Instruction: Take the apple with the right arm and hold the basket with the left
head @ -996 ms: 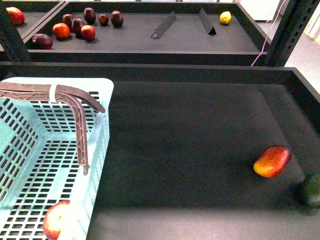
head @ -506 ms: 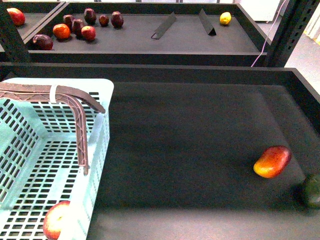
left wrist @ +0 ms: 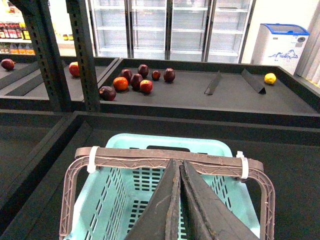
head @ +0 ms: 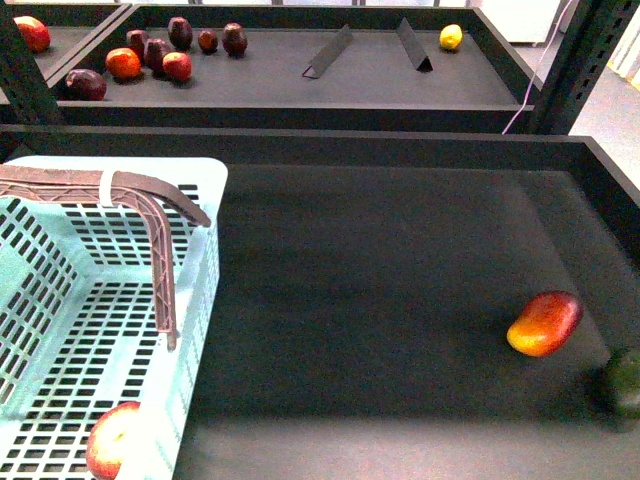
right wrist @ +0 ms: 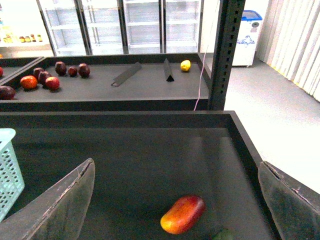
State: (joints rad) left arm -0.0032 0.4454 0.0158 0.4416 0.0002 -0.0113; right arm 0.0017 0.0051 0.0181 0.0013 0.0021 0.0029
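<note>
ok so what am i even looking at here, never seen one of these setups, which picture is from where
This is a two-armed robot seen through three cameras. One sits on its body, looking over a dark shelf tray. It shows a light turquoise slotted plastic basket holding a round red apple, plus an elongated red-orange mango and a dark green fruit lying loose. The other two cameras ride on the wrists. The left gripper has its jaws shut, just in front of the basket's brown ribbed handle. The right gripper hangs open above the mango, holding nothing.
</note>
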